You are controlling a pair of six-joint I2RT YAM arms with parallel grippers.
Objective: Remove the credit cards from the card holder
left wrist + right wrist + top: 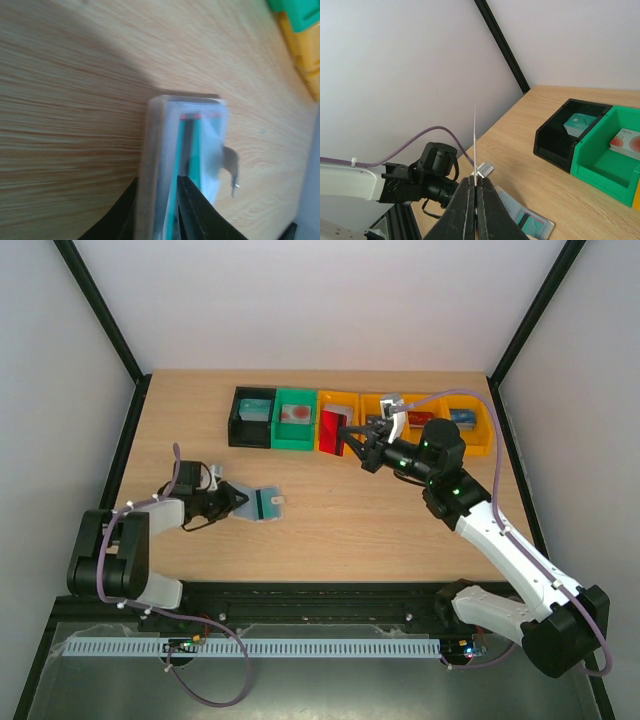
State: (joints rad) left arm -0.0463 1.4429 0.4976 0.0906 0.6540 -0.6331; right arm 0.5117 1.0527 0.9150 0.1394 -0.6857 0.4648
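Note:
The card holder (262,504) lies open on the table at the left, and a teal credit card (266,502) shows in its sleeve. My left gripper (234,502) is opening at the holder's near edge. The left wrist view shows the holder (155,145) edge-on between both black fingers (192,210), with the teal card (194,142) and the snap tab (231,167) beside them. My right gripper (346,440) is shut on a red credit card (333,429), held upright over the orange bin (338,402). In the right wrist view that card (475,140) is a thin vertical line rising from the shut gripper (476,179).
A row of bins stands along the far side. The black bin (240,425) holds a pale card (257,412), and the green bin (295,443) holds a white and red card (297,417). Yellow bins (480,445) hold a red card (420,418) and a blue card (461,418). The right wrist view shows the left arm (420,180) low beside the holder (530,222).

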